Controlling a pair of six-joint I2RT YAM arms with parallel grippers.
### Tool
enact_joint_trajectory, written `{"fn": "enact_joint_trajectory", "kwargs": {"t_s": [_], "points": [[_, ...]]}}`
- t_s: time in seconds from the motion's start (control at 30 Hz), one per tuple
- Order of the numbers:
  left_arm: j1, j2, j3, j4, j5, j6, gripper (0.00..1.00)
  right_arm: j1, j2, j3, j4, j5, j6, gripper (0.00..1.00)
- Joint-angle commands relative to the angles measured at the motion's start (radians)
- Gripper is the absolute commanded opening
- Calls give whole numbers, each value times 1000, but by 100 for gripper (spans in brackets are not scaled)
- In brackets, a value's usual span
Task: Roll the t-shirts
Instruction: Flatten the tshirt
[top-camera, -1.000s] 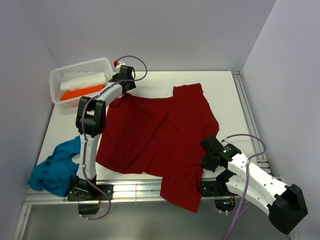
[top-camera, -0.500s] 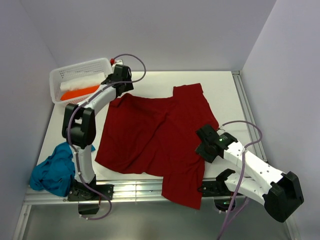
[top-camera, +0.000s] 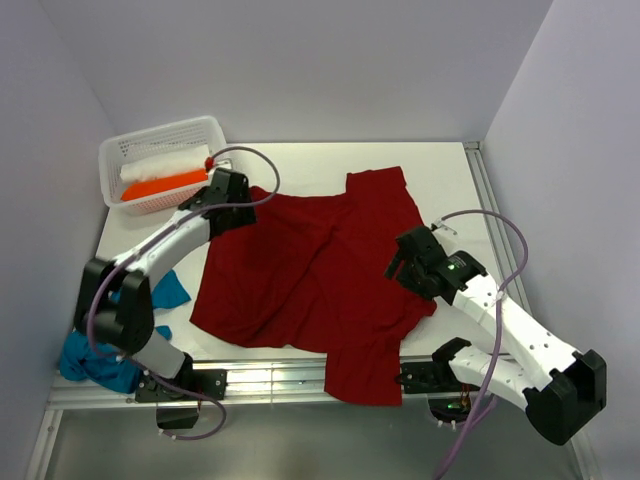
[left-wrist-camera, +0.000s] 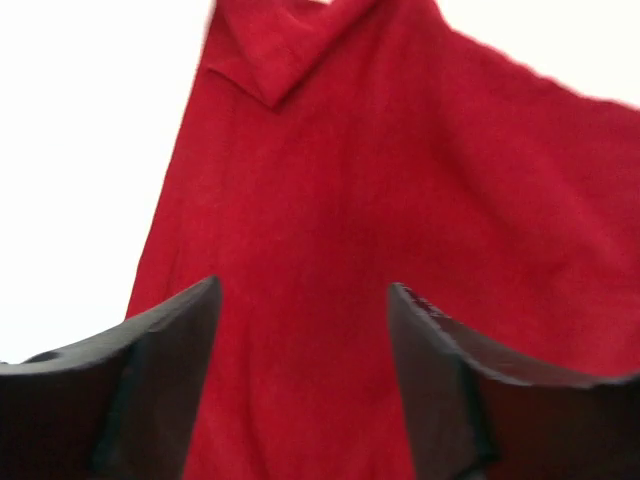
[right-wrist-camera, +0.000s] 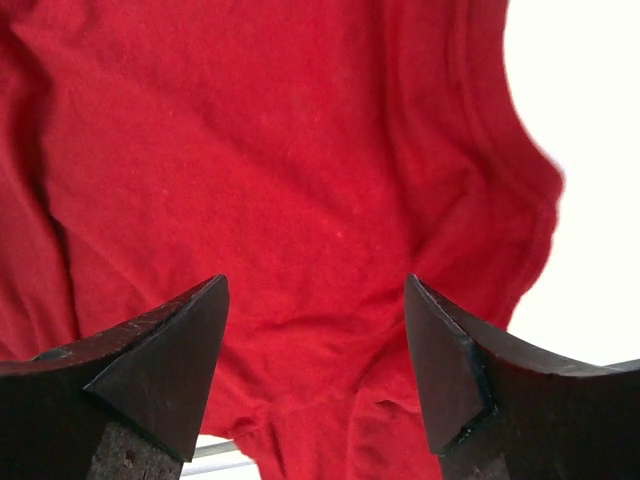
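Dark red cloth t-shirt (top-camera: 320, 270): spread out as 1 creased sheet across the middle of the flat white table (top-camera: 450, 170). 1 flap of it reaches over the metal rail (top-camera: 260, 378) at the near edge.

My left pincer (top-camera: 243, 212): over the far left corner of the dark red cloth t-shirt, near the basket. In my left wrist view its 2 dark fingers (left-wrist-camera: 150, 370) stand well apart, with nothing between them (left-wrist-camera: 302, 290). Below the gap I see red cloth (left-wrist-camera: 350, 200) with a folded-over edge and bare table on the left.

My right pincer (top-camera: 398, 268): over the right side of the shirt, near its edge. My right wrist view shows the 2 fingers (right-wrist-camera: 160, 360) spread wide and gripping nothing (right-wrist-camera: 316, 280). Wrinkled red cloth (right-wrist-camera: 300, 150) lies under them and white table to the right.

Teal-blue cloth t-shirt (top-camera: 85, 355): 1 crumpled heap at the near left corner of the table, partly hidden behind my left arm. It lies apart from the red one.

White perforated plastic basket (top-camera: 160, 130): at the far left corner of the table. It holds 1 white cloth roll (top-camera: 165, 165) and 1 orange cloth roll (top-camera: 160, 185), lying side by side and touching.
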Motion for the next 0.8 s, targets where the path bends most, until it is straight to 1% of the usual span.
{"fn": "enact_joint_trajectory", "kwargs": {"t_s": [0.0, 0.03, 0.07, 0.13, 0.17, 0.2, 0.3, 0.37, 0.5, 0.57, 0.77], "points": [[0, -176, -78, -26, -67, -97, 74, -10, -20, 66, -48, 70, -68, 78], [0, -229, -107, -17, -52, -133, 82, -10, -36, 63, -52, 61, -74, 78], [0, -252, -135, -11, -50, -150, 86, -10, -49, 51, -47, 35, -88, 78], [0, -311, -199, -14, -58, -209, 87, -10, -106, 25, 0, -17, -111, 75], [0, -329, -242, -14, -58, -222, 86, -10, -128, -12, 28, -52, -152, 73], [1, -346, -260, -17, -62, -236, 85, -9, -146, -30, 75, -134, -166, 71], [1, -400, -325, -36, -52, -274, 83, -9, -204, -98, 160, -238, -196, 68], [1, -423, -356, -62, -44, -296, 80, -9, -212, -121, 185, -259, -203, 66], [3, -441, -406, -105, -47, -331, 77, -9, -180, -121, 247, -310, -234, 64], [4, -464, -454, -109, -43, -375, 75, -9, -146, -109, 263, -330, -257, 64], [7, -598, -605, -33, 94, -489, 71, -7, -57, -83, 336, -373, -308, 63]]}}
